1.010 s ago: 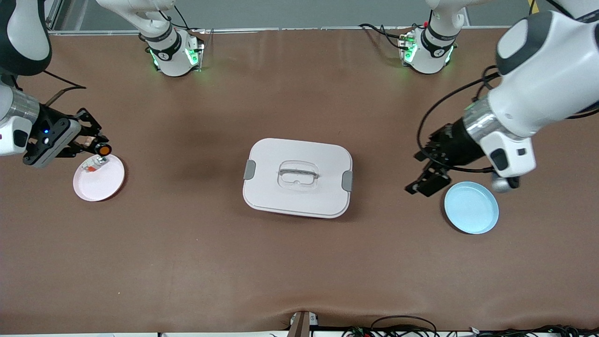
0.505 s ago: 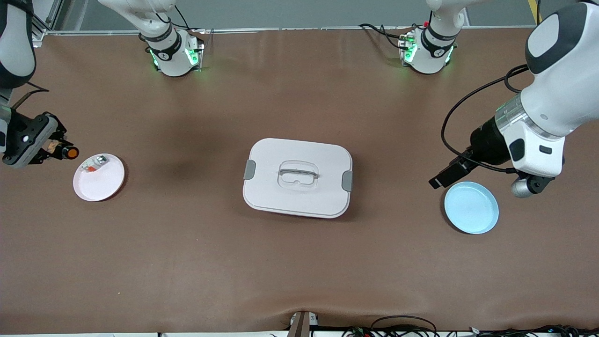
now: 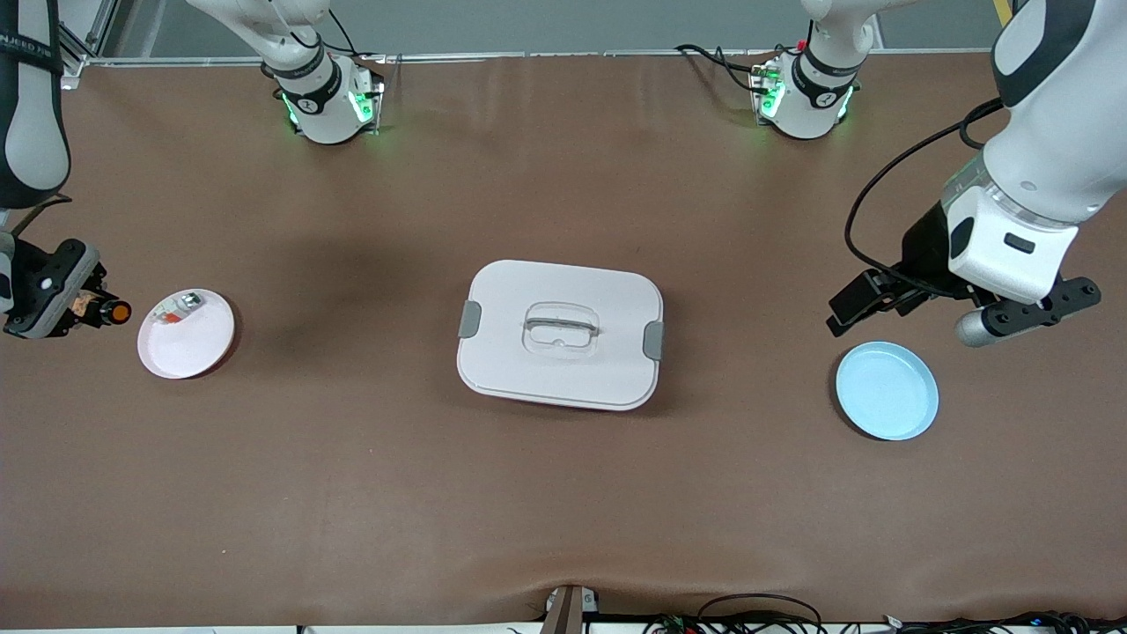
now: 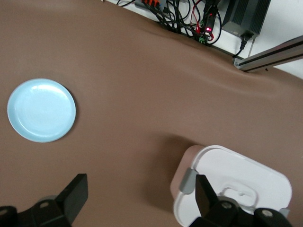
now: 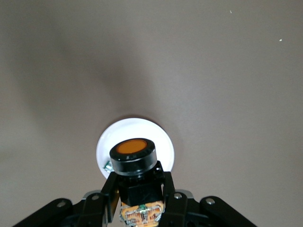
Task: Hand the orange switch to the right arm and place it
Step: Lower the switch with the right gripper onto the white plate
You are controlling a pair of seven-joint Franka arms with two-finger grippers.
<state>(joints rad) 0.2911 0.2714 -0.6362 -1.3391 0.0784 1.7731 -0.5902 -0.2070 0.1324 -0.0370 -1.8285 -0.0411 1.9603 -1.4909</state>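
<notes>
The orange switch [image 3: 113,311] is a stubby black cylinder with a round orange button end. My right gripper [image 3: 97,310] is shut on its body, and the button end points toward the white plate [image 3: 198,348]. It hangs over bare table just off that plate's rim, at the right arm's end of the table. In the right wrist view the orange switch [image 5: 132,156] sticks out past my right gripper [image 5: 137,182], with the white plate [image 5: 163,142] under it. My left gripper [image 3: 867,299] is open and holds nothing, over the table beside the blue plate [image 3: 887,391]. The left wrist view shows the left gripper [image 4: 140,194] with its jaws wide apart.
A small silver-white piece with a red bit [image 3: 179,308] lies on the white plate. A white lidded box [image 3: 560,334] with grey clips stands mid-table and also shows as the white box [image 4: 236,184]. The blue plate [image 4: 41,110] holds nothing.
My right gripper has carried the switch off the white plate's edge toward the right arm's end of the table. The left arm has drawn back toward its own end.
</notes>
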